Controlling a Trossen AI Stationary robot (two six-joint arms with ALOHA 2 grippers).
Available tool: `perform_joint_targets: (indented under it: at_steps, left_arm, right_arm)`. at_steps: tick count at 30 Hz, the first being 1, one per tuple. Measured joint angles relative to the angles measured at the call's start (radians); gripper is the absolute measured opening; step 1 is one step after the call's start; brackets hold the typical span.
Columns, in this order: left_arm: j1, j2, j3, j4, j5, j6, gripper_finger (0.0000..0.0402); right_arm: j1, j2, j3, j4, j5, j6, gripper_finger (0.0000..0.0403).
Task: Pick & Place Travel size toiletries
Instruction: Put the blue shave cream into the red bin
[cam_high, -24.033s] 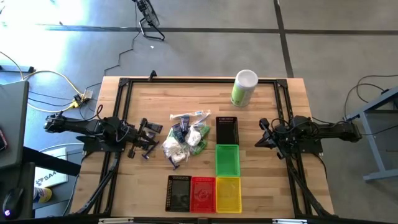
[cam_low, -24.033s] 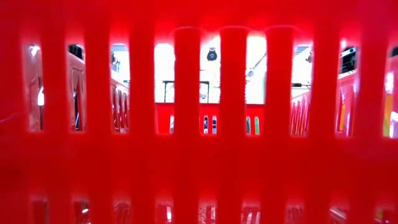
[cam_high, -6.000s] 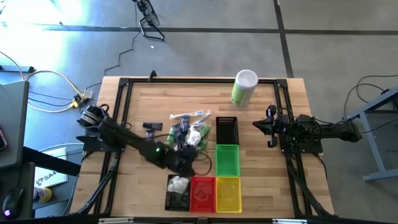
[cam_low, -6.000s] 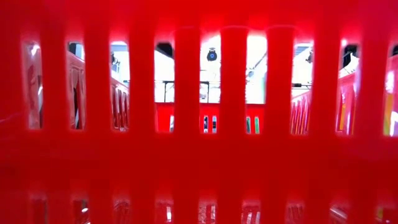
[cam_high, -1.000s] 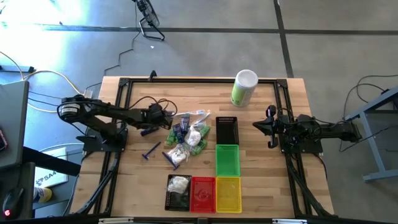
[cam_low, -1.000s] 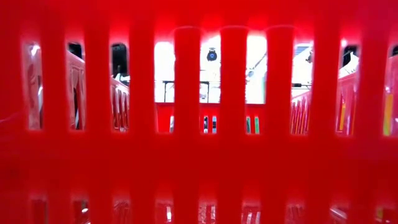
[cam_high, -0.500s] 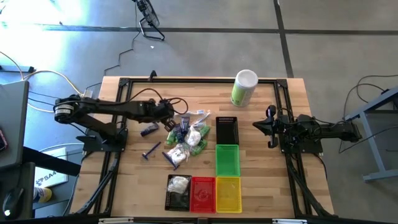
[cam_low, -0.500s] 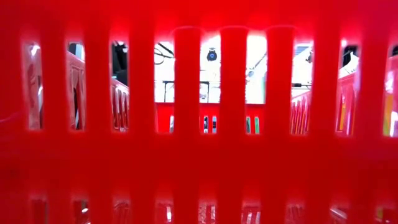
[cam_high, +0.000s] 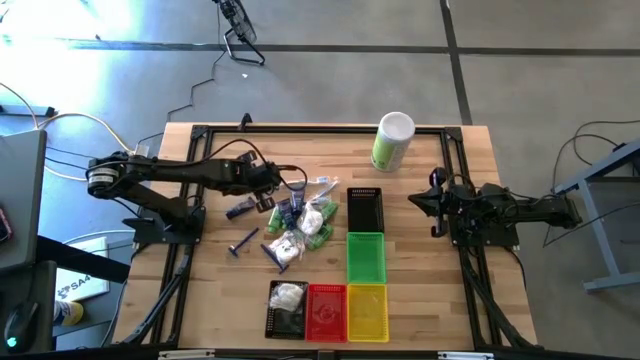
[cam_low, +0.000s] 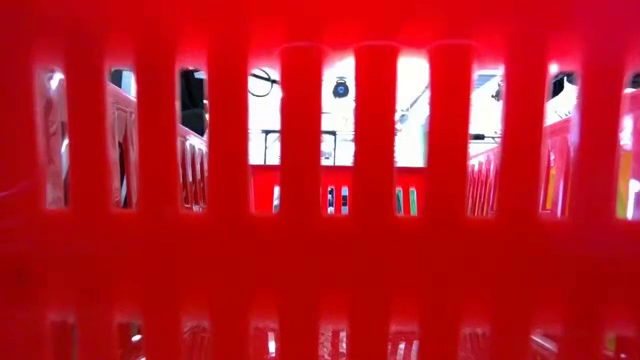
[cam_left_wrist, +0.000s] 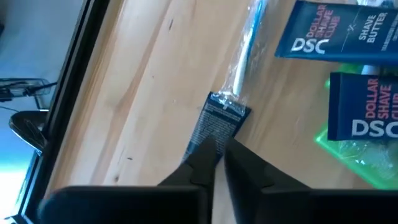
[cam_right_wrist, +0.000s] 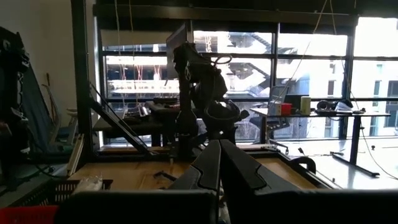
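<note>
Grey concrete floor surrounded the wooden worktop (cam_high: 230, 150) in my high view, and a green-and-white canister (cam_high: 392, 141) stood upright near its upper right edge. Near the bottom centre of the frame I saw a row of three baskets: a black basket (cam_high: 289, 309) with a white crinkly pouch (cam_high: 288, 295) in it, then a red basket (cam_high: 326, 311) and a yellow basket (cam_high: 367, 311); I could not make out anything in those two. Above the yellow one sat a green basket (cam_high: 366, 257), and above that a second black basket (cam_high: 364, 210). My low view was blocked by red basket slats.

At frame centre lay the pile of travel size toiletries (cam_high: 300, 225), with a dark tube (cam_high: 238, 209) and a blue razor-like piece (cam_high: 243, 243) apart to its left.

My left hand (cam_high: 268, 193) reached in from the left, arm stretched low, at the pile's upper left edge. In its wrist view the fingers stood nearly together, their tips over the dark end of a clear-wrapped stick (cam_left_wrist: 233, 81); I could not tell whether they gripped it. Beside it lay two blue tubes (cam_left_wrist: 336, 31).

My right hand (cam_high: 434, 205) waited at the right edge of the worktop, fingers closed, holding nothing.
</note>
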Motion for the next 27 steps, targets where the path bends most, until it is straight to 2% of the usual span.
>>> perform_joint_targets:
  at_steps: [9,14,17,21,27]
  left_arm:
    - [0.128,0.0,0.0,-0.013,0.0,-0.007,0.0181]
    - [0.191,0.0,0.0,0.0,0.052,0.057,0.0247]
    - [0.22,0.0,0.0,0.006,0.035,0.102,0.0265]
    - [0.274,0.0,-0.016,0.072,-0.027,0.091,0.0268]
    - [0.345,0.0,-0.072,0.149,0.077,0.067,0.0268]
  right_arm:
    - [0.0,0.0,0.0,0.0,0.0,-0.002,0.0002]
    - [0.0,0.0,0.0,0.0,0.0,-0.002,0.0002]
    - [0.0,0.0,0.0,0.0,0.0,-0.002,0.0002]
    - [0.0,0.0,0.0,-0.002,0.0,-0.002,0.0002]
    - [0.0,0.0,0.0,-0.009,0.0,0.002,0.0002]
